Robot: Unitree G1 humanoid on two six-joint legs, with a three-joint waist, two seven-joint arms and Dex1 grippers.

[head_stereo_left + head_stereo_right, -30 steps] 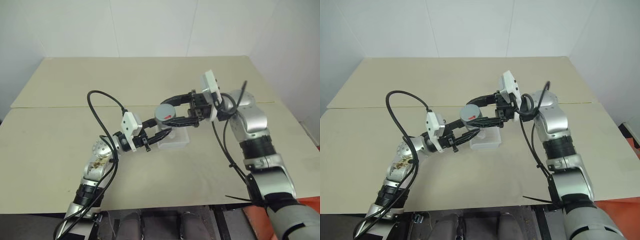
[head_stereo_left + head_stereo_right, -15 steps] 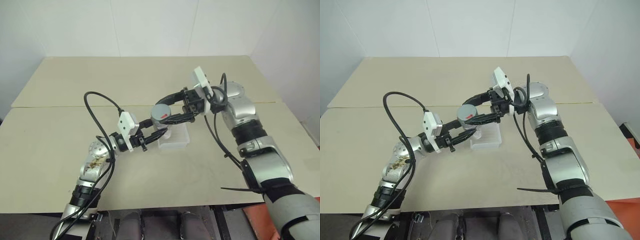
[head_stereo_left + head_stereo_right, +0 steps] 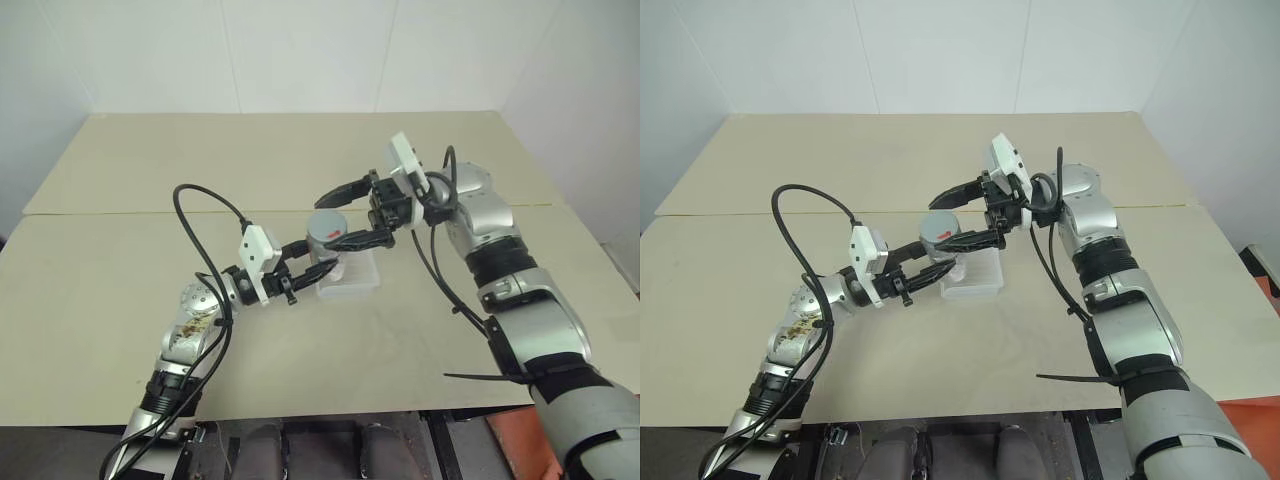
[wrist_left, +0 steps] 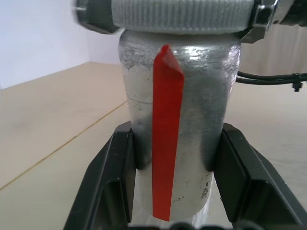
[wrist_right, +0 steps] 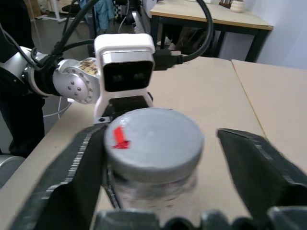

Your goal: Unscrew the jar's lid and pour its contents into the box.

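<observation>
Jar: silvery-grey cylinder, upright, red strip running down its side, grey ribbed lid on top with a small red mark. It is held off the bench, over the near-left corner of the box, a clear shallow tray lying on the bench.

Left wrist view shows the red strip and both black fingers pressed on the jar's sides; the head views show mostly the grey cap. Right wrist view shows the lid top and red mark, plus a gap between the lid and the right fingers on one side.

Left gripper reaches forward and to the right, roughly level, clenched on the jar. Right gripper comes in from the right pointing left, fingers spread wide around the lid, released.
</observation>
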